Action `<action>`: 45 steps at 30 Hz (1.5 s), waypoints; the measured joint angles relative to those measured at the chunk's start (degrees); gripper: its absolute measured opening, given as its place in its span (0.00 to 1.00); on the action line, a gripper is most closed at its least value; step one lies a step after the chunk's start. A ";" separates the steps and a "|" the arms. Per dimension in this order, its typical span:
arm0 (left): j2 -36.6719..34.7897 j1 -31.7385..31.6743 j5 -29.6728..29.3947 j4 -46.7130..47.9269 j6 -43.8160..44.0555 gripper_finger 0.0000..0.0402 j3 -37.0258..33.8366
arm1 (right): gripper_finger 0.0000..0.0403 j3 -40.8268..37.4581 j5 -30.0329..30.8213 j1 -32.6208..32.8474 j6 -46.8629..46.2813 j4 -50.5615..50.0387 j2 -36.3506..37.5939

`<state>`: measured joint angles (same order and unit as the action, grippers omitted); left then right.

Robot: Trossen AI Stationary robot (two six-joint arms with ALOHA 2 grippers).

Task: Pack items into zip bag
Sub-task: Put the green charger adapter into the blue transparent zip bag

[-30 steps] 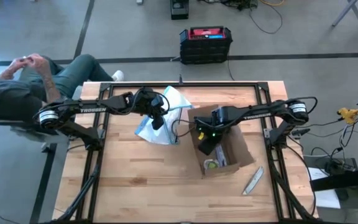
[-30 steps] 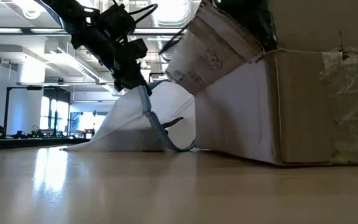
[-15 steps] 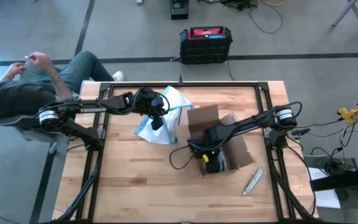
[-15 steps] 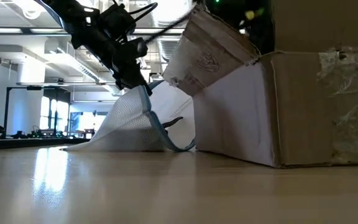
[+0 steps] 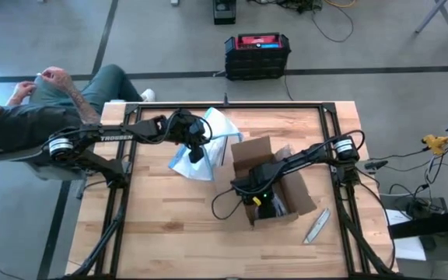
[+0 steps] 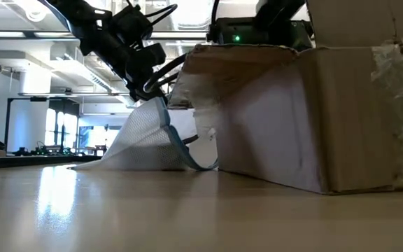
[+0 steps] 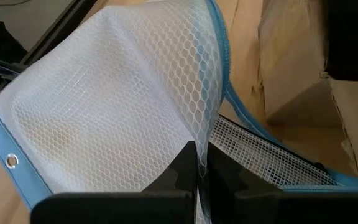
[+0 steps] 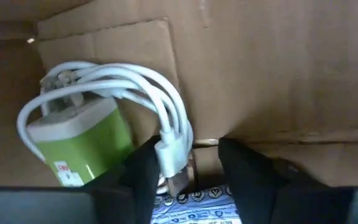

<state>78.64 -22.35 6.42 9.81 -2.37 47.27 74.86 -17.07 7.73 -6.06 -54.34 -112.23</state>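
The left pincer (image 7: 197,163) is clenched on the zip bag (image 5: 206,144), lifting its edge above the tabletop (image 5: 169,218) left of centre. The right pincer (image 8: 188,163), fingers apart, sits inside the cardboard box (image 5: 278,183), just beside a white coiled cable (image 8: 135,93) on a green charger (image 8: 82,140).

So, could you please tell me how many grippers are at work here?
2. The left gripper is shut on the zip bag, holding it up; the right gripper is open inside the cardboard box, above a coiled white cable.
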 joint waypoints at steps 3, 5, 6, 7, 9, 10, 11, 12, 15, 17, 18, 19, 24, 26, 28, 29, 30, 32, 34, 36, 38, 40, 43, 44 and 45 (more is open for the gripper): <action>0.02 0.00 0.02 -0.10 0.16 0.00 -0.56 | 0.28 0.63 3.41 -0.33 -1.83 0.29 1.07; 0.02 0.00 0.00 -0.17 0.44 0.00 -1.11 | 0.20 1.21 5.97 -0.55 -3.18 -0.16 2.17; 0.02 0.00 -0.04 -0.21 0.56 0.00 -1.41 | 0.16 1.49 7.04 -0.62 -3.71 -0.33 3.02; 0.02 0.00 -0.08 -0.34 0.80 0.00 -1.80 | 0.12 1.84 7.78 -0.68 -4.42 -0.58 3.71; 0.02 0.00 -0.10 -1.04 1.22 0.00 -2.52 | 0.04 2.49 8.74 -0.77 -5.40 -1.30 5.43; 0.02 0.00 -0.09 -1.05 1.42 0.00 -2.89 | 0.03 2.79 9.48 -0.77 -6.09 -1.88 6.08; 0.02 0.00 -0.09 -1.02 1.53 0.00 -3.18 | 0.03 3.08 10.55 -0.81 -6.95 -2.36 6.97; 0.02 0.00 -0.11 -1.06 1.57 0.00 -3.36 | 0.04 3.18 12.23 -0.81 -8.03 -2.83 8.01; 0.02 0.00 -0.09 -1.19 1.80 0.00 -3.50 | 0.06 3.20 16.63 -0.97 -11.01 -5.62 10.54; 0.02 0.00 -0.08 -1.22 1.89 0.00 -3.44 | 0.06 2.57 17.45 -1.39 -12.62 -7.09 11.34; 0.02 0.00 -0.09 -1.33 1.88 0.00 -3.37 | 0.05 1.93 17.42 -1.57 -13.69 -7.46 11.60; 0.02 0.00 -0.07 -1.42 1.88 0.00 -3.36 | 0.04 1.32 17.11 -1.76 -14.70 -7.22 11.63; 0.04 0.00 -0.03 -2.33 1.87 0.00 -3.24 | 0.05 -0.91 15.80 -1.88 -20.57 -5.05 10.87; 0.04 0.00 -0.03 -2.33 1.87 0.00 -3.24 | 0.09 -1.43 14.48 -1.88 -21.03 -4.67 9.78; 0.04 0.00 0.00 -2.59 1.87 0.00 -3.24 | 0.15 -1.77 13.43 -1.89 -21.14 -4.50 9.55; 0.04 0.00 -0.02 -2.67 1.87 0.00 -3.24 | 0.18 -1.96 12.79 -2.02 -21.31 -4.27 9.61; 0.04 0.00 0.00 -2.74 1.87 0.00 -3.24 | 0.22 -2.06 12.08 -2.14 -21.65 -3.97 9.71; 0.04 0.00 0.00 -2.90 1.87 0.00 -3.24 | 0.29 -2.14 10.64 -2.37 -21.34 -3.49 9.71; 0.04 0.00 0.01 -3.24 1.89 0.00 -3.24 | 0.36 -2.17 8.40 -2.44 -17.54 -2.88 9.75; 0.04 0.00 0.02 -3.71 1.87 0.00 -3.19 | 0.43 -2.17 5.59 -2.45 -12.36 -1.65 9.89; 0.04 0.00 0.02 -3.76 1.87 0.00 -3.19 | 0.48 -2.17 3.46 -2.10 -7.32 -0.41 9.88; 0.04 0.00 0.02 -3.79 1.87 0.00 -3.17 | 0.53 -2.17 3.11 -1.74 -4.34 0.50 9.83; 0.04 0.00 0.02 -3.79 2.01 0.00 -3.17 | 0.58 -2.58 5.64 -1.58 -2.96 2.11 9.69; 0.04 0.00 0.00 -3.79 2.14 0.00 -3.17 | 0.60 -2.95 6.99 -1.62 -2.96 2.71 9.41; 0.04 0.00 0.02 -3.81 2.45 0.00 -3.17 | 0.61 -3.17 8.35 -1.62 -2.98 3.14 9.14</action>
<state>78.67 -22.35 6.44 6.00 0.09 44.10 71.69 -8.72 6.11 -9.04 -51.20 -103.09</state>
